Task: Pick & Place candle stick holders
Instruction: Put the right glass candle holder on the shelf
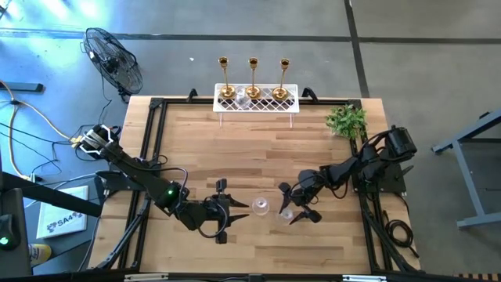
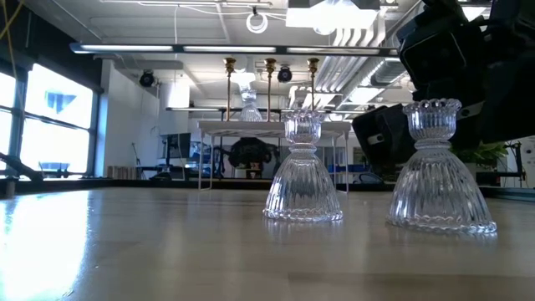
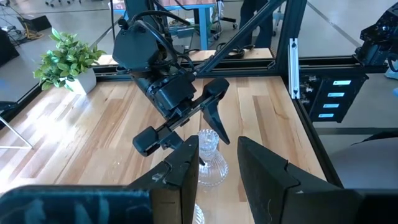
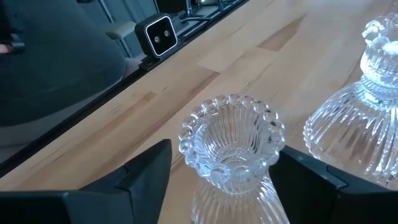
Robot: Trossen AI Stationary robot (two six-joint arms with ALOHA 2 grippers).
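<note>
- The right gripper (image 1: 291, 205) sits low near the front edge of the tabletop (image 1: 258, 149), its fingers (image 4: 146, 168) spread on either side of a clear glass candle holder (image 4: 231, 146) and not touching it.
- A second glass candle holder (image 1: 261, 207) stands upright just beside the first, between the two grippers.
- The left gripper (image 1: 235, 208) hangs well above the tabletop, fingers (image 3: 186, 165) parted with nothing between them.
- A white lattice rack (image 1: 257, 97) stands at the middle of the back edge, with three gold candle stick holders (image 1: 253, 77) in a row on it.
- A third glass holder (image 2: 249, 104) shows on the rack in the low view.
- A small green plant (image 1: 346, 120) sits at the back right corner.
</note>
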